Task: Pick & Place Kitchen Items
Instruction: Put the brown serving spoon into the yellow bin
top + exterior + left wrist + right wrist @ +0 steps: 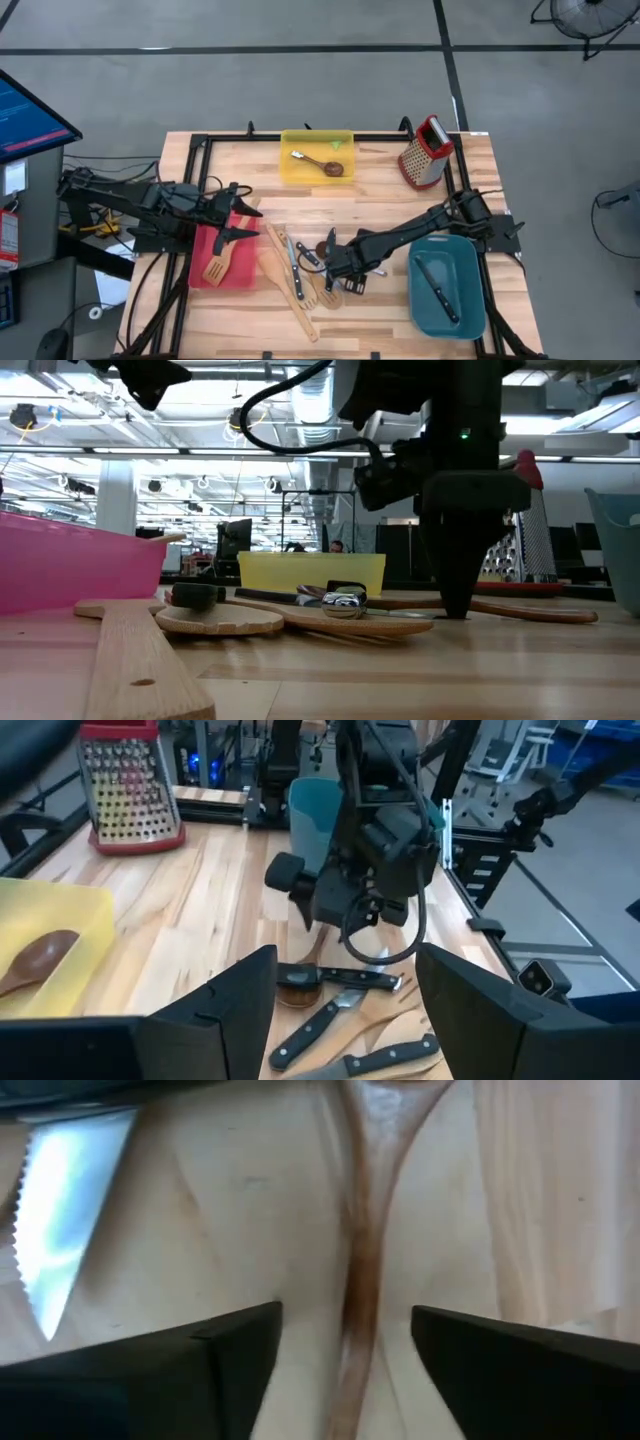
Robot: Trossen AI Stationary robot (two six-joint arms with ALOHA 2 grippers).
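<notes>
Right hand [345, 1330] open, straddling spoon handle [362, 1250]

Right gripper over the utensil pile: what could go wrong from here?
1. The right gripper is open, straddling a brown spoon handle amid crowded utensils; closing may also catch a neighbour, such as the serrated knife blade.
2. The handle is thin and flat on the table; the fingers may scrape wood or slip off.
3. Lifting it could drag the overlapping spatulas.
</notes>
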